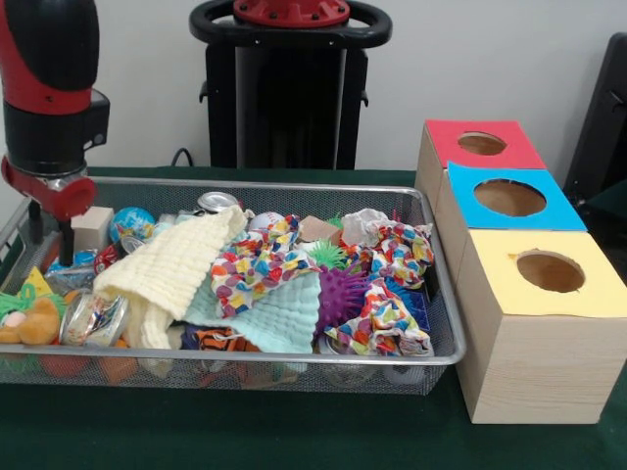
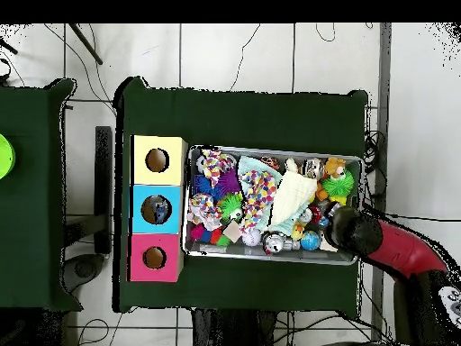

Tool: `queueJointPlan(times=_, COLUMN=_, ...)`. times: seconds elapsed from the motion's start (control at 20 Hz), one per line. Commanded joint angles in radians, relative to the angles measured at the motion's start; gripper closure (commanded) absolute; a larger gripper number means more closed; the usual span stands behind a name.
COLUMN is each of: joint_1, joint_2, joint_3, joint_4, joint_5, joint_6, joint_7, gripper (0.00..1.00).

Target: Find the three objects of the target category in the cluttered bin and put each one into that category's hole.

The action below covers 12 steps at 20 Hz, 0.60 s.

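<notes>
A wire mesh bin (image 1: pixel 446 357) holds a jumble of cloths, toys and cans. On top lie a pale yellow cloth (image 1: pixel 176 269), a multicoloured cloth (image 1: pixel 260 259) and a mint cloth (image 1: pixel 279 313). A purple spiky ball (image 1: pixel 343 294) and a green spiky toy (image 1: pixel 326 257) show between them. My gripper (image 1: pixel 51 237) hangs at the bin's far left corner, its two dark fingers apart and empty, beside a wooden block (image 1: pixel 93 227). In the overhead view the arm's wrist (image 2: pixel 347 227) covers the gripper.
Three wooden boxes with round holes stand right of the bin: red top (image 1: pixel 465 162), blue top (image 1: pixel 558 201), yellow top (image 1: pixel 500 284). A globe ball (image 1: pixel 132 223), a silver can (image 1: pixel 216 203) and an orange plush toy (image 1: pixel 34 323) lie near the gripper.
</notes>
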Motion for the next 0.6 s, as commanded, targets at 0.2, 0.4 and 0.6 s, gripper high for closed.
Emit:
queueJointPlan(times=0.2, joint_1=-0.013, joint_2=0.127, joint_3=0.103, joint_4=0.016, joint_5=-0.014, joint_6=-0.114, joint_7=0.06, gripper=0.0)
queueJointPlan(times=0.4, joint_1=-0.012, joint_2=0.121, joint_3=0.091, joint_4=0.052, joint_5=-0.015, joint_6=-0.158, joint_7=0.082, gripper=0.0)
queueJointPlan(times=0.6, joint_1=-0.007, joint_2=0.117, joint_3=0.077, joint_4=0.072, joint_5=-0.014, joint_6=-0.189, joint_7=0.097, gripper=0.0)
